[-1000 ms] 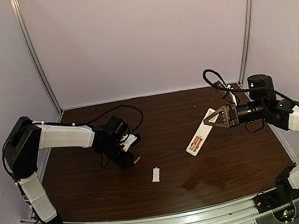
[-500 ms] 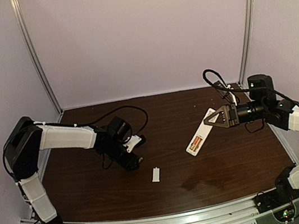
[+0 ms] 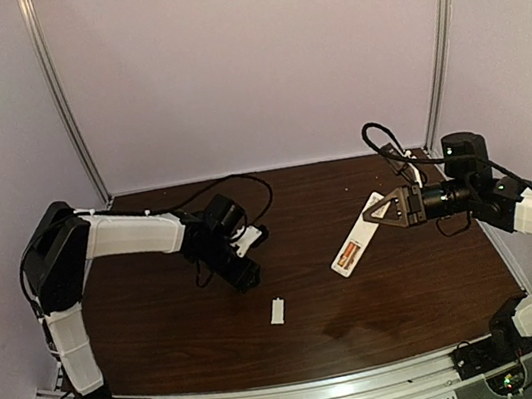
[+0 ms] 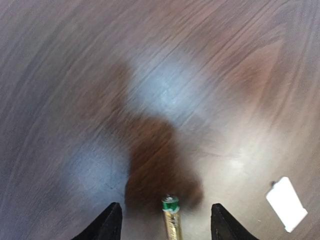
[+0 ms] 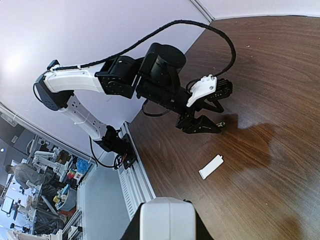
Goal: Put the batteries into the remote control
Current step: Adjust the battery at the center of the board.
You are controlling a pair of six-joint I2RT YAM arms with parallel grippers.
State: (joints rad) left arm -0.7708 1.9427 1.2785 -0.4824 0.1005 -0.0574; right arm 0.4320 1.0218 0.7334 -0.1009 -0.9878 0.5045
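The left wrist view's bottom edge cuts off the battery [image 4: 171,222] and, it seems, both fingertips [image 4: 107,226].

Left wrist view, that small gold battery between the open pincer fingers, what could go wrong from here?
The small gold cylindrical battery sits loose between the left pincer's spread fingers, touching neither; being round, it may roll on the brown wooden table.
The small white cover plate lies close by; a sideways sweep could knock it away.
The right pincer holds the slim white remote control by one end, so pressing a battery in might twist it.
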